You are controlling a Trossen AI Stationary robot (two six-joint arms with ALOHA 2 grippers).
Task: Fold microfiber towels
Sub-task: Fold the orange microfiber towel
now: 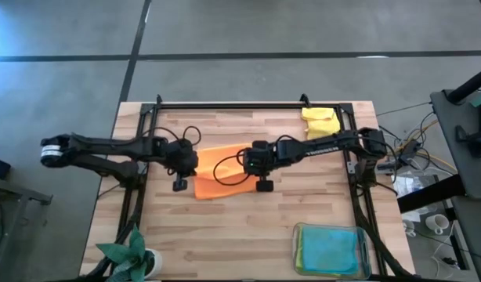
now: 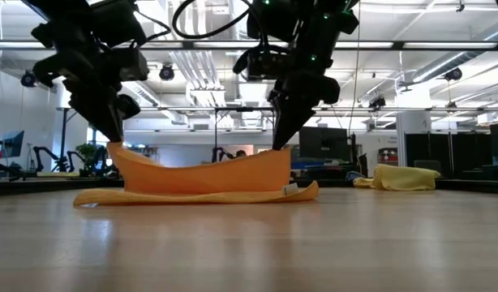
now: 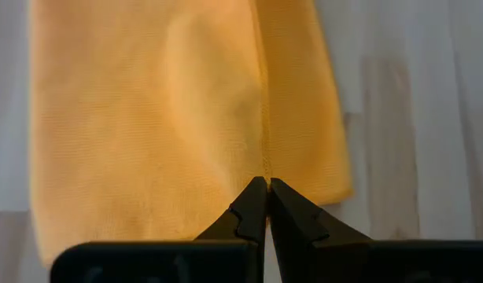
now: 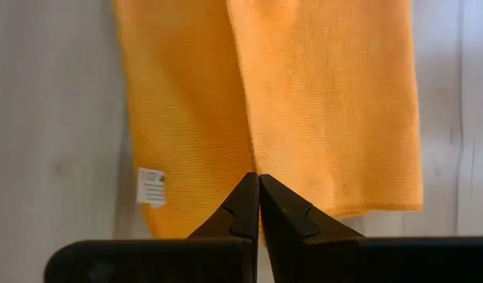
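Observation:
An orange microfiber towel (image 1: 221, 174) lies mid-table, with one part flat on the wood and one edge raised. My left gripper (image 2: 115, 144) is shut on the raised edge's left end, and my right gripper (image 2: 280, 148) is shut on its right end. The raised edge (image 2: 200, 166) sags between them. A white label (image 4: 150, 187) shows at one lower corner. In the high view my left gripper (image 1: 192, 164) and my right gripper (image 1: 252, 163) stand at the towel's two sides. My left gripper pinches the left end of the towel's raised edge (image 3: 265, 169) between its two fingertips, coming from above and pointing down. That end is lifted a little and the towel's lower part (image 2: 99, 197) lies on the table. My right gripper pinches the right end of the raised edge (image 4: 256, 167) between its two fingertips, coming from above and pointing down. That end is lifted and the cloth falls to the lower layer (image 2: 302, 193) on the table. The edge between the grippers is slack.
Yellow towels (image 1: 320, 121) lie bunched at the far right corner and also show in the low view (image 2: 403, 177). A clear tray (image 1: 364, 254) with blue and green cloths stands at the near right. A small plant (image 1: 131, 254) stands at the near left.

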